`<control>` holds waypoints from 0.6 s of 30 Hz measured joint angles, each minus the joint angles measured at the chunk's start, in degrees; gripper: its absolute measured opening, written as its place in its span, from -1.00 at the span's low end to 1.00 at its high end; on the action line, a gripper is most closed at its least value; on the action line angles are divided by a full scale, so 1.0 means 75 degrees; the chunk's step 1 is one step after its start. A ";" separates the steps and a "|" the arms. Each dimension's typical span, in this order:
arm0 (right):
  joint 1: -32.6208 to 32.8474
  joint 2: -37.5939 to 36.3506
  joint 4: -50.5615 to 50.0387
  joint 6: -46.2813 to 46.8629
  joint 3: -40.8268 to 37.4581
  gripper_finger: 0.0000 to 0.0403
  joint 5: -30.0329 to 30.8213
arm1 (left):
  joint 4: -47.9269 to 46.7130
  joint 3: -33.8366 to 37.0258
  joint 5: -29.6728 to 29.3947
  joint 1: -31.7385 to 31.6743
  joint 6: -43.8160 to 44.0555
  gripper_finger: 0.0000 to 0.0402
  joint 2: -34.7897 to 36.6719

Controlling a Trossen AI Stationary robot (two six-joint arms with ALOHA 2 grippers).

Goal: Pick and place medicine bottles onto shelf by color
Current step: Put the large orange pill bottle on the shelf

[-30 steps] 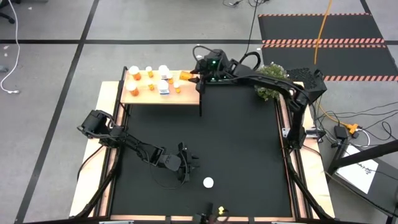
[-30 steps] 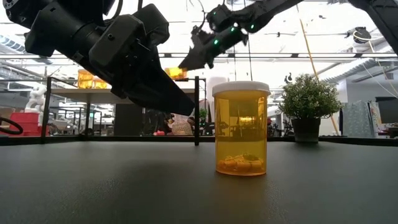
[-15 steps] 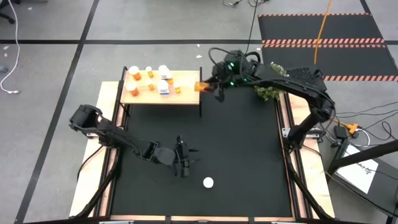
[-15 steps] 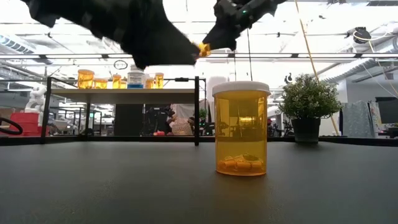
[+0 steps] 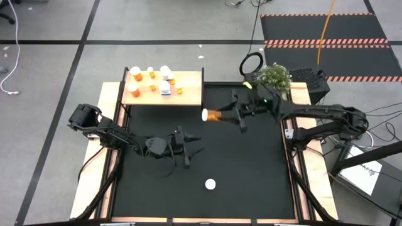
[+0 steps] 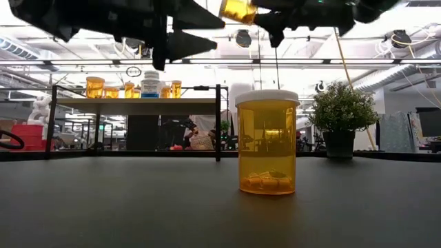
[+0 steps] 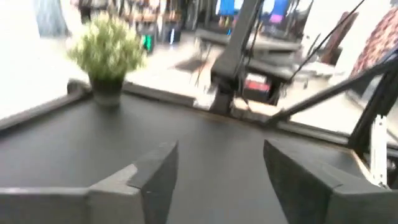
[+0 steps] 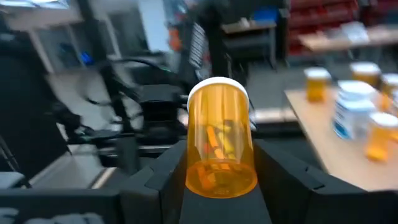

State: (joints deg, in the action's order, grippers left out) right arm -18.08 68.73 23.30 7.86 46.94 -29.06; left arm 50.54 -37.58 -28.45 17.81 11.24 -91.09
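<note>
Now the right gripper [image 8: 219, 186] fingers pinch an orange bottle [image 5: 211, 115] above the worktop [image 5: 251, 163]; next it needs handing to the left gripper. The left gripper [image 7: 217, 171] fingers are spread, empty.

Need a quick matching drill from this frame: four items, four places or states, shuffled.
Items:
1. orange bottle with white cap held sideways
2. orange bottle with white cap standing alone
3. left gripper
4. small green potted plant

Places or states:
A. open, holding nothing
B. far edge of the black mat, right side
C. clamped in the right gripper
D. upright on the mat, near edge

Pairs: 1-C, 2-D, 3-A, 4-B
</note>
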 joint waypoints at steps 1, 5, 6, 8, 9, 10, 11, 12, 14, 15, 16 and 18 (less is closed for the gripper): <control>0.0138 -0.0080 0.0556 0.0041 -0.0310 -0.16 0.0005 | 0.0423 0.0103 0.0079 0.0000 -0.0224 0.23 -0.0009; 0.0633 -0.0141 0.2748 0.0137 -0.1250 -0.16 0.0048 | 0.1086 0.0130 0.0198 -0.0034 -0.0949 0.46 0.0011; 0.0768 -0.0096 0.3235 0.0128 -0.1419 -0.16 0.0080 | 0.1151 0.0085 0.0184 -0.0055 -0.1148 0.51 -0.0005; 0.1005 0.0055 0.4058 0.0125 -0.1655 -0.16 0.0349 | 0.1327 -0.0074 0.0211 -0.0111 -0.1421 0.57 -0.0044; 0.1105 0.0107 0.4319 0.0123 -0.1769 -0.16 0.0454 | 0.1421 -0.0187 0.0241 -0.0144 -0.1555 0.59 -0.0085; 0.1190 0.0185 0.4540 0.0119 -0.1838 -0.16 0.0483 | 0.1424 -0.0248 0.0264 -0.0151 -0.1736 0.60 -0.0101; 0.1290 0.0296 0.4782 0.0087 -0.1854 -0.16 0.0505 | 0.1415 -0.0305 0.0266 -0.0157 -0.1904 0.61 -0.0116; 0.1382 0.0398 0.4958 0.0052 -0.1854 -0.16 0.0527 | 0.1411 -0.0392 0.0320 -0.0168 -0.2074 0.60 -0.0127; 0.1569 0.0607 0.5184 0.0005 -0.1863 -0.16 0.0619 | 0.1494 -0.0613 0.0540 -0.0251 -0.2280 0.59 -0.0141; 0.1664 0.0754 0.5360 -0.0028 -0.1863 -0.16 0.0767 | 0.1534 -0.0713 0.0665 -0.0299 -0.2294 0.58 -0.0164; 0.1762 0.0874 0.5462 -0.0118 -0.1863 -0.16 0.0926 | 0.1497 -0.0795 0.0760 -0.0334 -0.2317 0.57 -0.0171; 0.1911 0.1086 0.5637 -0.0322 -0.1869 -0.16 0.1093 | 0.1445 -0.0929 0.0916 -0.0394 -0.2345 0.54 -0.0196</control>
State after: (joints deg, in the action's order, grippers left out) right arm -3.75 76.87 65.58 5.44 32.93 -20.86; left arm 61.38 -44.55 -21.58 14.85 -6.35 -92.55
